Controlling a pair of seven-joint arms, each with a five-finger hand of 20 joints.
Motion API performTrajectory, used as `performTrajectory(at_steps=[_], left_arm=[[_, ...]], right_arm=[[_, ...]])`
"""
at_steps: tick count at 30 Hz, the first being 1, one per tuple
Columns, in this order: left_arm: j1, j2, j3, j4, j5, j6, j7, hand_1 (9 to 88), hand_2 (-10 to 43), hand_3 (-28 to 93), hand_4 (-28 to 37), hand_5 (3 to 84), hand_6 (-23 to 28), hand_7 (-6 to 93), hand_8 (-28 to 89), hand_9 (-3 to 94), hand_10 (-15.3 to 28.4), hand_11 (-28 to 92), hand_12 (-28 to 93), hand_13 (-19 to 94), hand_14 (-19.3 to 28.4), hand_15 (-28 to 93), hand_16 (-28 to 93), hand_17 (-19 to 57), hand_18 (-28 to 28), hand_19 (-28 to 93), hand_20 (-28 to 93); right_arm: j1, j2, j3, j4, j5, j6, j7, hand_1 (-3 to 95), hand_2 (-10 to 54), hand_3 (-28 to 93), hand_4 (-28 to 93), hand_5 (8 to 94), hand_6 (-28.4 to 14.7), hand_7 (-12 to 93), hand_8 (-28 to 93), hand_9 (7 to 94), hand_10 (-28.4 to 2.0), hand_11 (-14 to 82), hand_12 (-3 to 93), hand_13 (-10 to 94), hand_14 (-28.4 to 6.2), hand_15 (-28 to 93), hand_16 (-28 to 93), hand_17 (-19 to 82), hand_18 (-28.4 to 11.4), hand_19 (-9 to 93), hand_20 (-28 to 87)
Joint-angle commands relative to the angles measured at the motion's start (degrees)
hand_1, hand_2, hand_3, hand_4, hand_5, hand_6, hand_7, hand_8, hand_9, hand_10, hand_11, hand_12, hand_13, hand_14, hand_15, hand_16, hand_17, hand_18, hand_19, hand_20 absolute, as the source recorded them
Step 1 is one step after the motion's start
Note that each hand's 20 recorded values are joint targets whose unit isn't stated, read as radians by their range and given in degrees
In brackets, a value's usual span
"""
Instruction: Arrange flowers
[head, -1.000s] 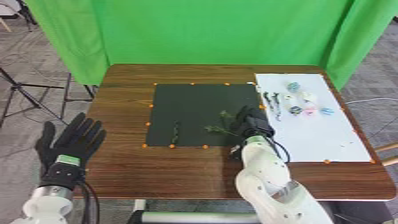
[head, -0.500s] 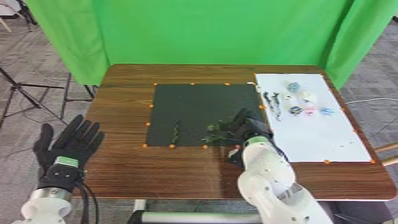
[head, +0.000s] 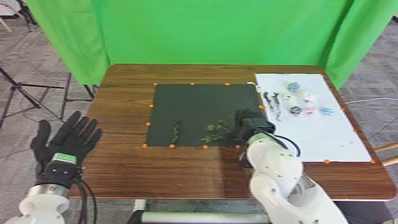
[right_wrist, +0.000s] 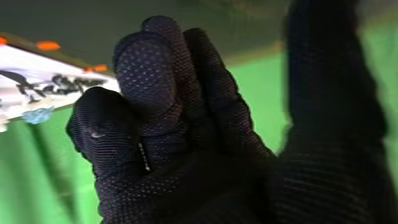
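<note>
No readable text, labels, numbers or signs.

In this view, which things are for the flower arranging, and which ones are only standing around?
For the arranging:
leafy sprig
thin green stem
pink flower
blue flower
black mat
white sheet
right hand

Only around, it seems:
green curtain
tripod

White mat (right_wrist: 28, 61) partly beyond the right wrist view's edge, head view's flowers (head: 294, 86) too small for detail

Green sprig (head: 215, 132) now closer in
</note>
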Motion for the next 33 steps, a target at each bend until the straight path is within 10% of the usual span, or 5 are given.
performTrajectory(at_steps=[1, 6, 8, 15, 33], left_arm=[[0.7, 0.24, -0.72, 0.11, 2.26, -0.49, 0.11, 26.8, 13.4, 72, -28.3, 39.8, 8.0, 17.2, -11, 37.3, 15.7, 28, 11, 27, 16.2, 43, -11, -3.9, 13.3, 40, 7], [0.0, -0.61, 0.44, 0.18, 0.51, -0.19, -1.31, 26.7, 13.3, 72, -28.3, 39.7, 7.9, 17.2, -11, 37.2, 15.6, 28, 11, 27, 16.1, 43, -11, -4.0, 13.3, 40, 7], [0.2, -0.02, -0.01, 0.27, 1.79, -0.18, -1.54, 26.7, 13.3, 72, -28.3, 39.7, 8.0, 17.1, -11, 37.2, 15.7, 28, 11, 27, 16.2, 42, -11, -4.1, 13.4, 40, 7], [-0.1, 0.16, 0.12, 0.29, 1.91, 0.20, -1.51, 26.7, 13.3, 72, -28.3, 39.6, 7.9, 17.2, -11, 37.2, 15.7, 28, 11, 27, 16.1, 42, -11, -4.2, 13.5, 40, 7], [-3.1, -0.40, 3.19, 1.61, 2.90, 0.45, -6.26, 26.6, 13.3, 72, -28.3, 39.4, 7.8, 17.4, -11, 37.1, 15.5, 28, 11, 27, 16.0, 42, -11, -4.3, 13.6, 40, 7]], right_arm=[[-1.7, 0.8, -2.6, 2.6, -6.4, 2.6, -0.2, 78.0, -9.5, -15, -7, 55.7, -10.6, 20, -7, 58.5, -20.1, 33.1, 26.0, 64, -13.9, 66, 32, 51, -22.0, 93, 58], [-0.2, 0.0, -4.4, 5.7, -5.6, 1.8, 0.5, 77.1, -9.5, -7, -11, 65.5, -6.6, 28, -8, 66.7, -17.0, 38.0, 28.2, 70, -11.9, 65, 33, 52, -21.4, 93, 57], [0.8, -1.0, -5.4, 7.4, -5.8, 1.5, -1.0, 65.7, -9.5, 24, -25, 69.9, -4.8, 32, -9, 72.1, -15.6, 39.3, 29.3, 74, -10.7, 64, 34, 53, -21.1, 93, 57], [3.0, -2.7, -7.9, 9.0, -1.8, 1.6, -3.2, 48.9, -9.5, 62, -28, 81.1, -2.6, 34, 17, 82.5, -13.9, 41.3, 32.2, 82, -9.6, 63, 35, 56, -21.0, 93, 55], [1.5, -8.7, -7.9, 13.0, -3.2, 9.7, -1.5, 43.8, -9.5, 73, -27, 81.9, -2.5, 33, 18, 83.7, -13.6, 41.1, 32.3, 83, -9.2, 62, 35, 58, -20.5, 93, 54]])
